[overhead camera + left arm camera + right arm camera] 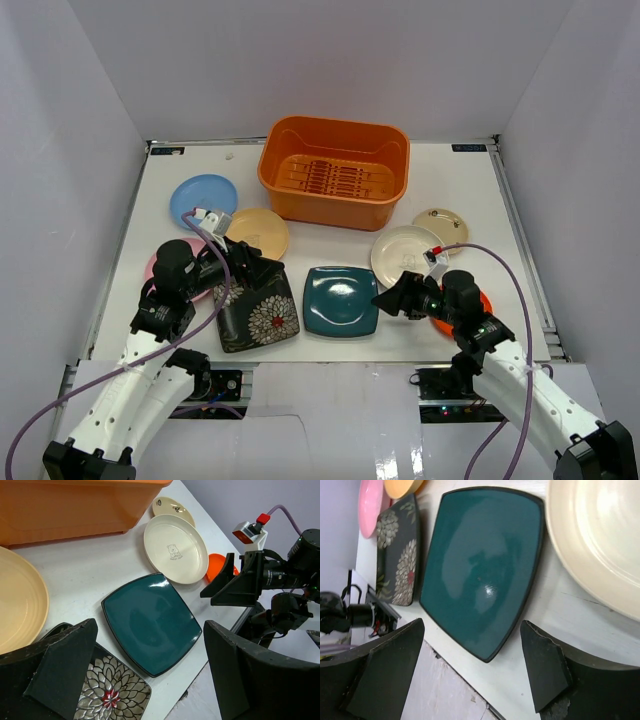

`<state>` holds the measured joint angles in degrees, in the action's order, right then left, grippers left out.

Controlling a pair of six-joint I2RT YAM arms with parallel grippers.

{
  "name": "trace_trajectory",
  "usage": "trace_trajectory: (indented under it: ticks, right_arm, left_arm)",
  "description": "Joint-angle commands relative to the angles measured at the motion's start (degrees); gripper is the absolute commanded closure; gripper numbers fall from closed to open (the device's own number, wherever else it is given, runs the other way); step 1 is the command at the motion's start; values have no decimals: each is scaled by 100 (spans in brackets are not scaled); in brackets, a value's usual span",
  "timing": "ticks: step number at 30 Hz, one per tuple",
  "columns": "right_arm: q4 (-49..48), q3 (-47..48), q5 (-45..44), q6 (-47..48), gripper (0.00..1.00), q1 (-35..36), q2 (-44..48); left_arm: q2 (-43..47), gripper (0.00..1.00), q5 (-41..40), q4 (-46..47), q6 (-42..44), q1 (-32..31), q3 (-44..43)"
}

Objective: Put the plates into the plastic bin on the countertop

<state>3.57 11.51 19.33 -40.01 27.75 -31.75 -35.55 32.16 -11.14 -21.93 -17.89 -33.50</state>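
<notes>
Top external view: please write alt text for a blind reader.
Eight small plates lie on a white countertop before an empty orange plastic bin. The left gripper is open above the black floral plate; the right gripper, open, points at the square teal plate.

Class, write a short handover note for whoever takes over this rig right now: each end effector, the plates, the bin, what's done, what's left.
Left end effector: open, empty, above the black floral plate.
Right end effector: open, empty, beside the teal plate.
Orange bin: empty, at the countertop's far side.
Done: nothing binned.
Left: all eight plates, lying on the countertop.
</notes>
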Motion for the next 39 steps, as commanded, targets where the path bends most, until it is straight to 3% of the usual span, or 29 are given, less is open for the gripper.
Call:
trace_trajectory:
  ticks: [1, 9, 23, 29, 35, 39]
  right_arm:
    - [-14, -52, -561, -253, 17, 38, -24]
    - [-1270, -693, -246, -824, 20, 231, -780]
    - [-3002, -984, -773, -1474, 33, 1101, -2151]
    - [-3310, -1115, -1212, -1764, 66, 1136, -2240]
    - [-3302, -1116, -1362, -1844, 92, 1154, -2125]
    - [-2951, -1116, -1344, -1800, 92, 1180, -1539]
  left_arm:
    - [4, 2, 71, -46, 101, -30, -210]
    - [-5, 2, 36, -47, 84, -30, -192]
    - [-31, 2, 18, -47, 75, -30, -184]
    - [-40, 2, 9, -47, 93, -30, -192]
    - [-31, 2, -96, -47, 84, -30, -201]
    - [4, 2, -158, -55, 66, -30, -192]
